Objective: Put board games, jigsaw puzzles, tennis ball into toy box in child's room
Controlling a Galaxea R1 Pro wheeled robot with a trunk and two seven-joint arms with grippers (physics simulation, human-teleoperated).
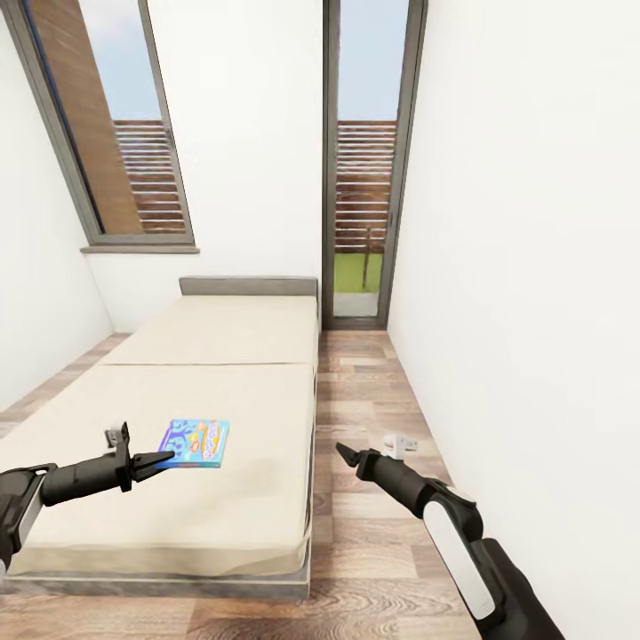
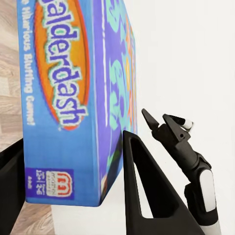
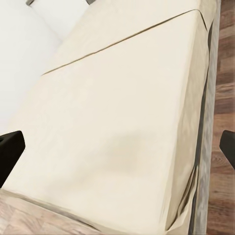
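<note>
A small, mostly blue board game [image 1: 196,442] with cartoon print hangs just above the beige mattress of the bed [image 1: 222,329], near its front half. My left gripper [image 1: 164,459] is shut on the game's near edge. In the left wrist view the box [image 2: 73,88] sits between the two black fingers [image 2: 147,186] of the left gripper [image 2: 71,139]. My right gripper [image 1: 343,454] hovers open over the wood floor beside the bed, with nothing in it. It also appears in the left wrist view [image 2: 159,117] and in the right wrist view [image 3: 120,144], where it faces the mattress [image 3: 112,112].
The bed fills the left of the narrow room, its grey headboard [image 1: 249,286] against the far wall. A strip of wood floor [image 1: 356,391] runs between the bed and the right wall to a tall glass door [image 1: 364,178]. The small white object [image 1: 400,442] over the floor is a part on my right wrist.
</note>
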